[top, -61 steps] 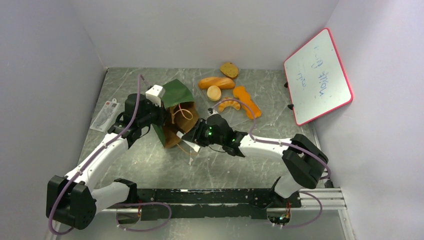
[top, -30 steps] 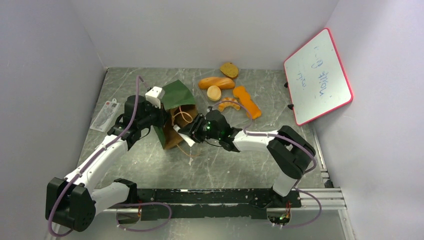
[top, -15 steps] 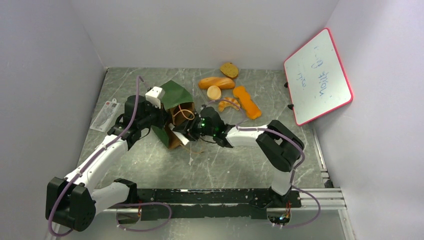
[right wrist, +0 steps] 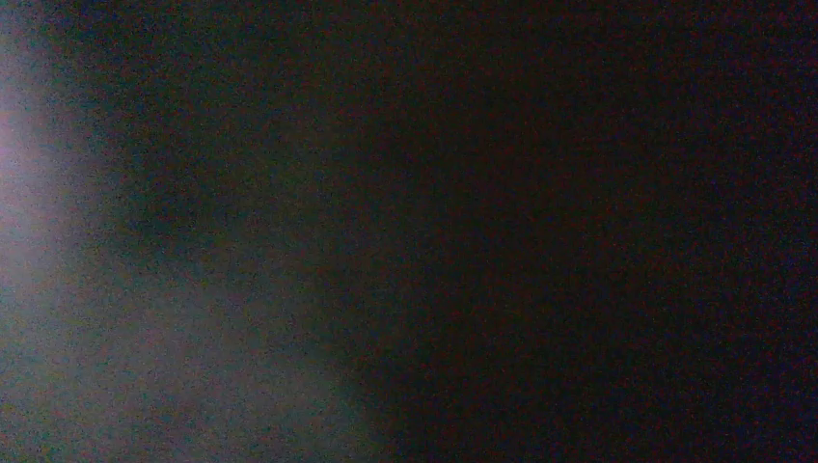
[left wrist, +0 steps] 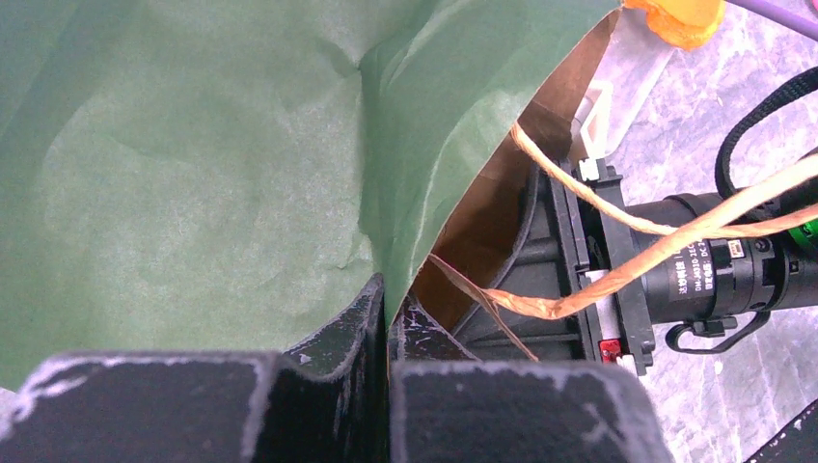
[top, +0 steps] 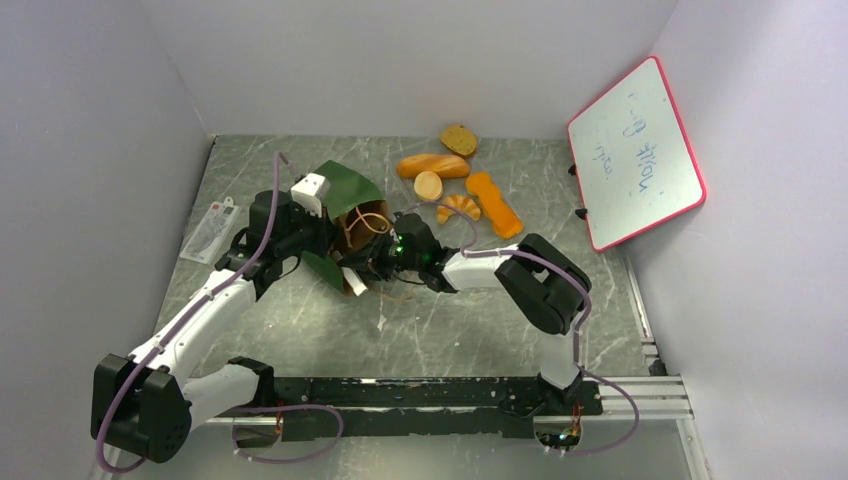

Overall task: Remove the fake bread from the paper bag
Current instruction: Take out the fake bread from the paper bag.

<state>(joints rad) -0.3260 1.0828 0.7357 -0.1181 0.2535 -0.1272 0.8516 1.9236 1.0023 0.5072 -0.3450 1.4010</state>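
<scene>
Left fingers [left wrist: 333,333] pinching paper bag [left wrist: 193,174], cord [left wrist: 617,270] across

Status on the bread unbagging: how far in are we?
Done: five fake breads lie on the table beyond the paper bag. In hand: left gripper pinches the bag's edge; right gripper is inside its mouth, wrist view dark. To do: unclear whether any bread is inside.

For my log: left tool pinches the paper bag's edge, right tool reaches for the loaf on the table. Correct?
No. The right tool reaches into the paper bag, not for the loaf, as the top external view shows. The left tool does pinch its edge.
</scene>
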